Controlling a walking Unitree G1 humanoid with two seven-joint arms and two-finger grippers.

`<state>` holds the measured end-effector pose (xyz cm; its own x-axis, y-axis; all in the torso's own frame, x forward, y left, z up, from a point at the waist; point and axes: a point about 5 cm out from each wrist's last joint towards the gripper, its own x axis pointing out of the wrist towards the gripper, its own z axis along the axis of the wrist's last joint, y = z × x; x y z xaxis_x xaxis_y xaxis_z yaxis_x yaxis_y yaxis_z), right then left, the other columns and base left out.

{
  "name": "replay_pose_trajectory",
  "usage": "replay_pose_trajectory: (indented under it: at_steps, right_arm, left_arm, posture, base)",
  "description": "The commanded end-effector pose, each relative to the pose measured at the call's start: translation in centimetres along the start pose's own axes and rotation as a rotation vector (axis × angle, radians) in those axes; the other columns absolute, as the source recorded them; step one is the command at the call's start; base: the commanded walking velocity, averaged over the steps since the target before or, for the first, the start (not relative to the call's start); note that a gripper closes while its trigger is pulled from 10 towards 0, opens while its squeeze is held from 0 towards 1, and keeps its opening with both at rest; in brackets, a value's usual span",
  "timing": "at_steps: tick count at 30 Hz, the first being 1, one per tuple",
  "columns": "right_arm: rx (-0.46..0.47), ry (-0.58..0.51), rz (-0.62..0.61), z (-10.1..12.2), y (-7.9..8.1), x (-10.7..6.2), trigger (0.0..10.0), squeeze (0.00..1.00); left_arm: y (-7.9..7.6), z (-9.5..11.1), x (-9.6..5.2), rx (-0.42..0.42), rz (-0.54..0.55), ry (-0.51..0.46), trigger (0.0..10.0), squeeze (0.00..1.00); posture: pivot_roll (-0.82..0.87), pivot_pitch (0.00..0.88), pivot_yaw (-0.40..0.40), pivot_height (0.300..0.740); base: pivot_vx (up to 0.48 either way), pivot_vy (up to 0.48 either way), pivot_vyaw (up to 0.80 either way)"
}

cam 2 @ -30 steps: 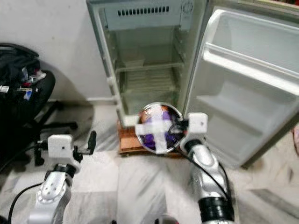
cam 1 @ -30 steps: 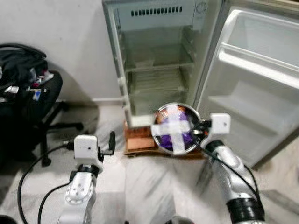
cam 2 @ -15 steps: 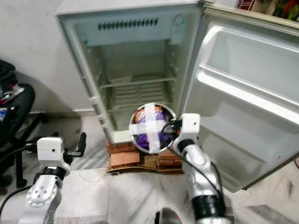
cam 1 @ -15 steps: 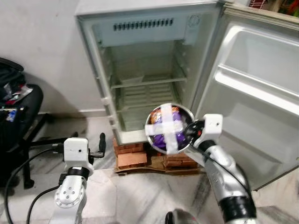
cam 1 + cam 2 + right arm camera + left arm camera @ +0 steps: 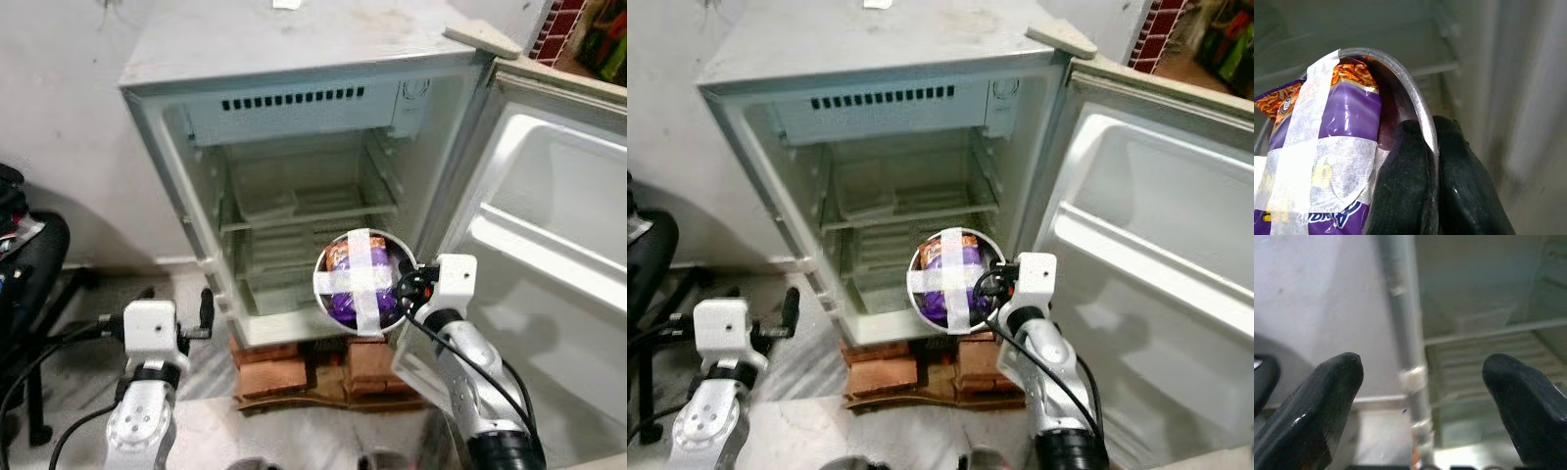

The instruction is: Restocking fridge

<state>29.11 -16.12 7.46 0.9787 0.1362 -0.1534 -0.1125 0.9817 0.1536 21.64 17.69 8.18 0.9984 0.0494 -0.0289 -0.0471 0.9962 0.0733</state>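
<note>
the right gripper [image 5: 1431, 161] is clamped on the rim of a metal bowl [image 5: 362, 279], one black finger inside the rim and one outside, with the metal edge pinched between them. the bowl is tipped so its mouth faces the camera, and it holds a purple and orange snack packet [image 5: 1337, 122] kept in by two strips of white tape [image 5: 364, 282] crossed over the opening. the bowl is held up in front of the open fridge [image 5: 294, 186], level with the lower shelf [image 5: 892, 255] and over toward the right side of the cabinet, just left of the open door [image 5: 549, 274]. whether it has passed the front edge of the cabinet cannot be told.

the left gripper [image 5: 1420, 382] is spread wide with nothing between its fingers, low on the left and pointing toward the fridge's left wall. in the left wrist view the wire shelves show between the two fingertips [image 5: 1337, 377].

the fridge stands on red bricks [image 5: 294, 367] over a pale floor. its door hangs open to the right, with white door shelves. a black office chair [image 5: 29, 284] sits at the far left.
</note>
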Motion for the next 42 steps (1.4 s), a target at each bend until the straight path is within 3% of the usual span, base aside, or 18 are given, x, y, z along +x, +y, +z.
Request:
replay_pose_trajectory:
  at_steps: [1, 8, 16, 27, 42]
  right_arm:
    - [-0.017, -0.021, -0.034, 0.6, -1.2, -0.2, 10.0, 0.0]
    - [-0.02, -0.006, -0.12, 0.1, -3.4, -1.7, 10.0, 0.0]
    - [-0.033, -0.005, -0.073, 0.2, -2.1, -1.2, 10.0, 0.0]
    - [-0.043, -0.012, -0.091, 0.5, -2.7, -0.9, 10.0, 0.0]
    - [-0.031, -0.02, -0.094, 0.8, -2.2, 0.2, 10.0, 0.0]
  left_arm:
    - [-0.1, -0.8, -0.5, 0.007, 0.007, 0.045, 10.0, 0.0]
    - [2.1, -1.1, -2.3, 0.013, 0.115, 0.087, 10.0, 0.0]
    - [0.8, -0.9, -1.5, 0.019, 0.066, 0.077, 10.0, 0.0]
    - [0.7, -0.8, -1.3, 0.03, 0.062, 0.075, 10.0, 0.0]
    - [0.2, -0.3, -0.9, 0.021, 0.02, 0.049, 10.0, 0.0]
  posture:
    - [-0.01, 0.091, 0.015, 0.74]
    - [0.01, 0.095, 0.004, 0.74]
    - [0.0, 0.095, 0.004, 0.74]
    - [0.0, 0.1, 0.01, 0.74]
    - [0.0, 0.106, 0.017, 0.74]
  base:
    - [0.251, 0.334, 0.0]
    - [0.0, 0.0, 0.0]
    - [0.0, 0.371, 0.0]
    - [0.0, 0.0, 0.0]
    - [0.0, 0.0, 0.0]
